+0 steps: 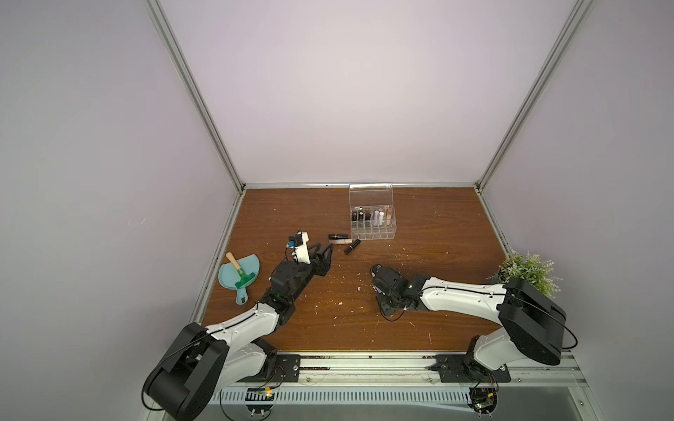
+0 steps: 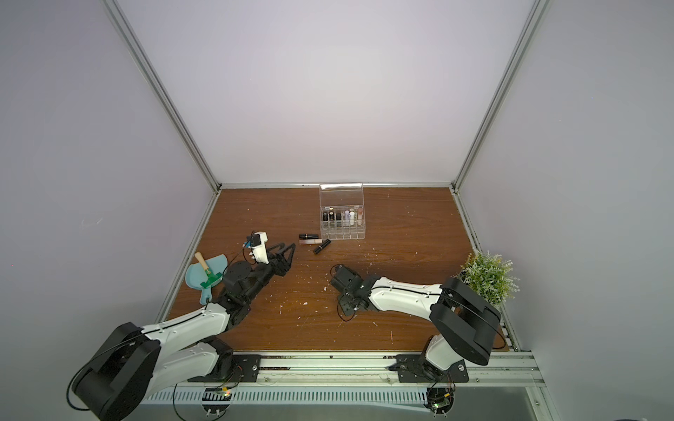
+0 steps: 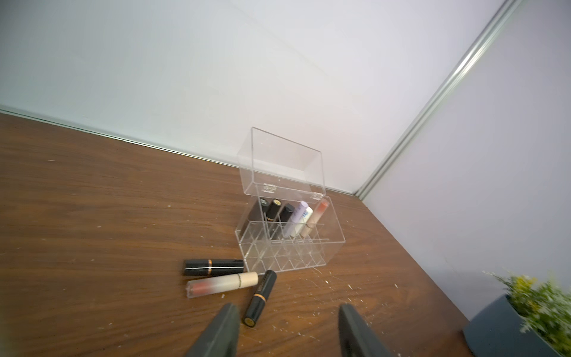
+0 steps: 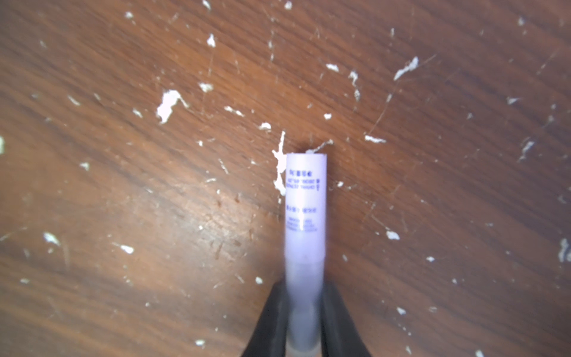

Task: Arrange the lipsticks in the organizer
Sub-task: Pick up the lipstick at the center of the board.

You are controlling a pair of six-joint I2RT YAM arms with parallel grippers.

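Right now the right gripper point(image 4: 304, 309) is squeezing its black fingers point(image 4: 272, 315) tight on a lilac lipstick point(image 4: 306, 210). The tube is pointing down at the worktop point(image 4: 123, 185), over scattered white specks point(image 4: 168, 103). Whether its free end is touching the wood cannot be told. In both top views that arm's wrist is hanging over the middle of the worktop, nearer the right edge.

The left gripper point(image 3: 287, 309) is holding nothing and its jaws are standing apart. It is aiming at three lipsticks that are lying flat just beside the organizer's point(image 3: 287, 253) near left corner. These are a black lipstick point(image 3: 213, 267) with a gold band, a peach-pink tube point(image 3: 221, 283) alongside it, and a second black lipstick point(image 3: 260, 298) that is lying at an angle, with one end close to the left fingertip.

The organizer point(image 1: 372, 235) is sitting close to the far edge of the worktop, about midway along it, with its clear lid point(image 1: 370, 195) standing open. Six lipsticks point(image 3: 285, 214) are standing in its back row: three black, one lilac, one white and one peach.

A teal dustpan point(image 1: 251, 264) with a brush on it is lying by the left edge. A potted plant point(image 1: 529, 271) is sitting at the right edge.
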